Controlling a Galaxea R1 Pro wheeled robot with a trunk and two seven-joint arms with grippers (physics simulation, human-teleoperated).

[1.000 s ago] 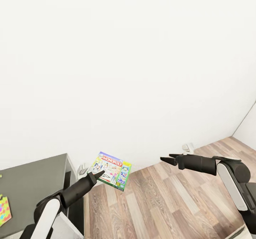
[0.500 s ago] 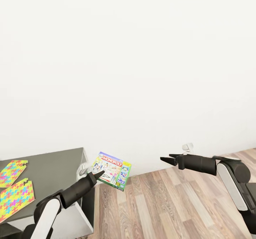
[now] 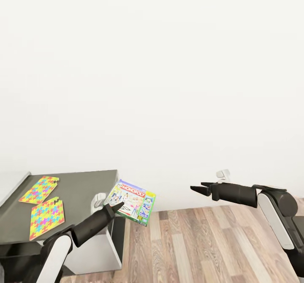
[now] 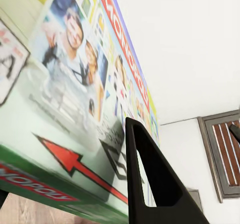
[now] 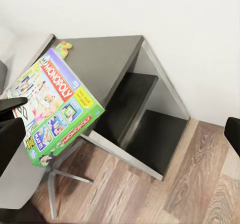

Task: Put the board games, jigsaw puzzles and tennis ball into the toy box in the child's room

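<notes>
The left wrist view sits very close to the board game (image 4: 75, 99), whose printed lid runs across most of the picture at a steep slant. Red MONOPOLY lettering follows a purple band along one long edge, and photos of smiling people sit below it on a pale green ground. A red arrow and black line drawings mark the nearer part of the lid, and a green side wall with red lettering shows along the near edge. 1 black finger (image 4: 155, 184) of the left gripper (image 4: 150, 179) lies against the lid. Beyond the box stands a white wall (image 4: 195, 44), with a dark-framed patch of wood planks (image 4: 225, 154) at the side.
</notes>
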